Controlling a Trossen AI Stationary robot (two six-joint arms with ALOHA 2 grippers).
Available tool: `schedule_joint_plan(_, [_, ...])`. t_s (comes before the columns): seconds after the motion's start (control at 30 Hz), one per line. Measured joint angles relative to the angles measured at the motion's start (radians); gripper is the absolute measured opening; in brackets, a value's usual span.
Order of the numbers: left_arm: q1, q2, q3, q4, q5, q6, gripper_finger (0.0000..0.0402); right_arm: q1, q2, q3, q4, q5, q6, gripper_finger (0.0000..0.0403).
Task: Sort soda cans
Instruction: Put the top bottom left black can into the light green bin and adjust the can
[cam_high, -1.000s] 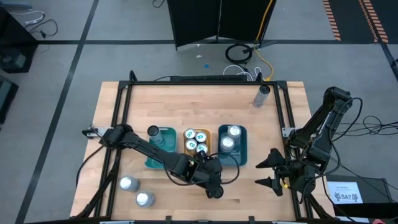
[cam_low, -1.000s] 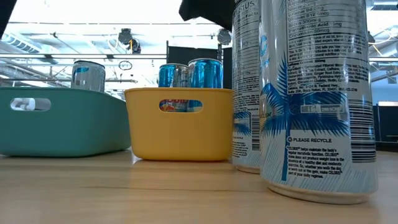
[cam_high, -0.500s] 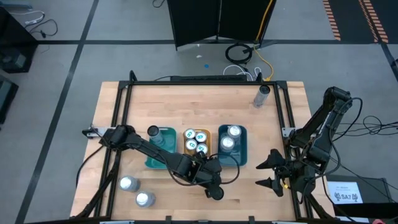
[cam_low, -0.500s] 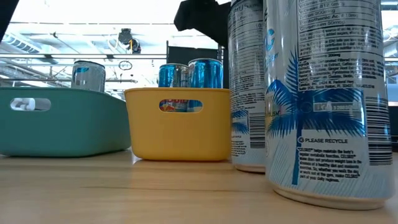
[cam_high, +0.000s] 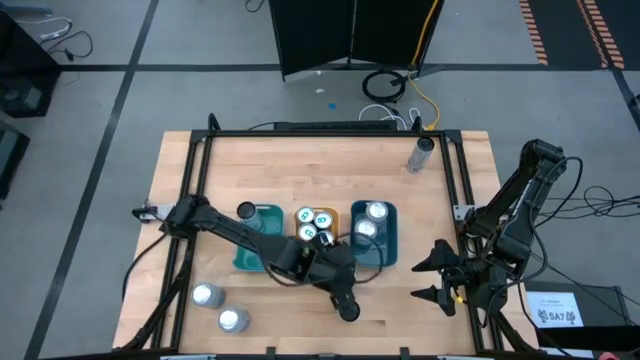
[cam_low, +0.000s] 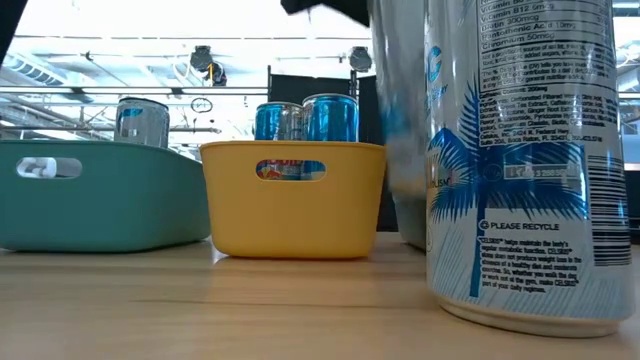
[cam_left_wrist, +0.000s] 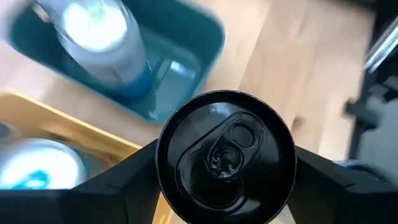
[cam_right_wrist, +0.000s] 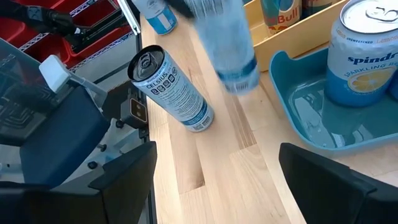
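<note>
My left gripper (cam_high: 333, 284) reaches past the trays to the table's near middle and is shut on a black-topped soda can (cam_left_wrist: 227, 155), which shows blurred in the low view (cam_low: 400, 120) and in the right wrist view (cam_right_wrist: 229, 50). A second black-topped can (cam_high: 348, 312) stands on its base just nearer. The yellow tray (cam_high: 300, 238) holds four cans with blue-green tops, the blue tray (cam_high: 390, 245) two silver ones, and the teal tray (cam_high: 262, 255) one dark one. My right gripper (cam_high: 432, 275) waits open at the table's right edge. My left gripper pinches the black-topped can between its two fingers (cam_left_wrist: 124, 180), which sit on opposite sides of the wall just under the rim (cam_left_wrist: 163, 163). The fingers come from above, pointing down. The can is upright, and its base (cam_low: 412, 240) is off the table.
Two silver-topped cans (cam_high: 205, 295) (cam_high: 232, 320) stand at the near left. One more can (cam_high: 424, 150) stands near the far right corner. A black frame rail (cam_high: 465, 190) borders the table. Bare wood lies between the blue tray and my right gripper.
My left gripper, having closed on the can, has risen and drawn away from the near edge toward the trays. The can it holds has left the table beside the standing black-topped can, which has stayed in place.
</note>
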Motion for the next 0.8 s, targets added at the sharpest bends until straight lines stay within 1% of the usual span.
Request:
schedule_joint_plan(0.17, [0.013, -0.112, 0.001, -0.008, -0.016, 0.007, 0.028, 0.0, 0.0, 0.0, -0.001, 0.005, 0.004, 0.0331])
schedule_joint_plan(0.27, [0.011, -0.188, 0.001, -0.057, -0.026, 0.039, 0.028, -0.001, 0.0, 0.0, -0.001, 0.007, 0.013, 0.0331])
schedule_joint_plan(0.33, [-0.002, -0.242, 0.002, -0.132, -0.057, 0.058, 0.028, -0.001, 0.0, 0.0, -0.001, 0.01, 0.027, 0.0331])
schedule_joint_plan(0.43, [-0.024, -0.318, 0.002, -0.287, -0.118, 0.052, 0.0281, -0.005, 0.0, 0.0, -0.001, 0.021, 0.039, 0.0331])
schedule_joint_plan(0.5, [-0.045, -0.367, -0.002, -0.387, -0.174, 0.017, 0.0281, -0.01, 0.0, 0.0, -0.002, 0.047, 0.056, 0.0331])
schedule_joint_plan(0.57, [-0.068, -0.421, -0.024, -0.48, -0.238, -0.05, 0.0281, -0.018, 0.0, 0.0, -0.002, 0.07, 0.059, 0.0331])
schedule_joint_plan(0.67, [-0.109, -0.511, -0.12, -0.562, -0.306, -0.159, 0.0281, -0.035, 0.0, 0.0, 0.0, 0.098, 0.069, 0.0331])
schedule_joint_plan(0.73, [-0.127, -0.576, -0.216, -0.562, -0.317, -0.22, 0.0281, -0.05, 0.0, 0.0, 0.0, 0.113, 0.09, 0.0331])
schedule_joint_plan(0.8, [-0.134, -0.649, -0.327, -0.528, -0.317, -0.264, 0.0281, -0.065, 0.0, 0.0, 0.0, 0.118, 0.109, 0.0331])
